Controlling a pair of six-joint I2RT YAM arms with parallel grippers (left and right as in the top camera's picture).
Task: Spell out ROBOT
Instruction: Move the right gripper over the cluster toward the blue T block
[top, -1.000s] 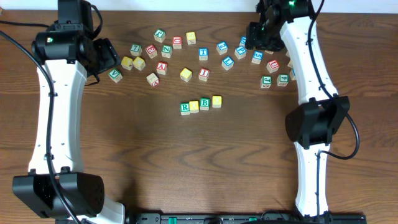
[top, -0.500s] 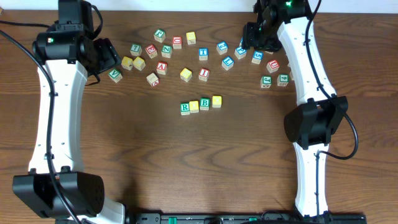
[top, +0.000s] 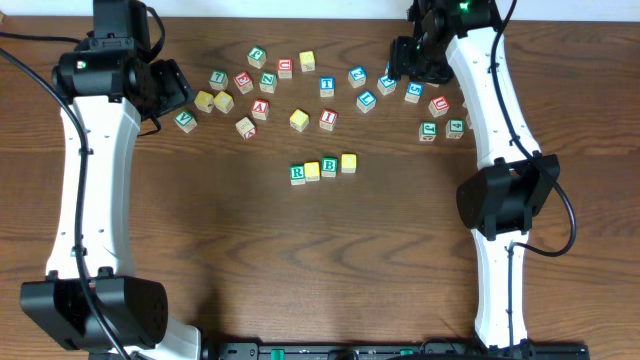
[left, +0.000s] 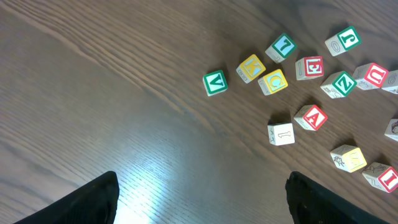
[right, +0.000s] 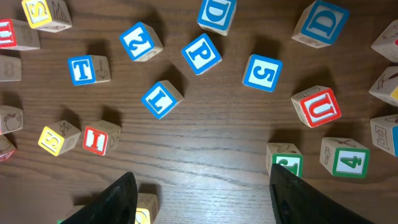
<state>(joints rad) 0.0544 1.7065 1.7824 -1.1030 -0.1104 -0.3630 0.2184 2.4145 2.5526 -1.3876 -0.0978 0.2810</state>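
Observation:
A row of letter blocks sits mid-table: green R, a yellow block, green B and a yellow block. A blue T block lies among the scattered blocks behind the row; it also shows in the right wrist view. My right gripper is open and empty, above the blocks at the back right. My left gripper is open and empty over bare wood at the back left, near a green V block.
Many loose letter blocks are scattered along the back of the table, from the green V block on the left to a green block on the right. A red U block and a blue 5 block lie under the right wrist.
The right arm has barely moved over the blocks. The left arm and the row of blocks have not moved.

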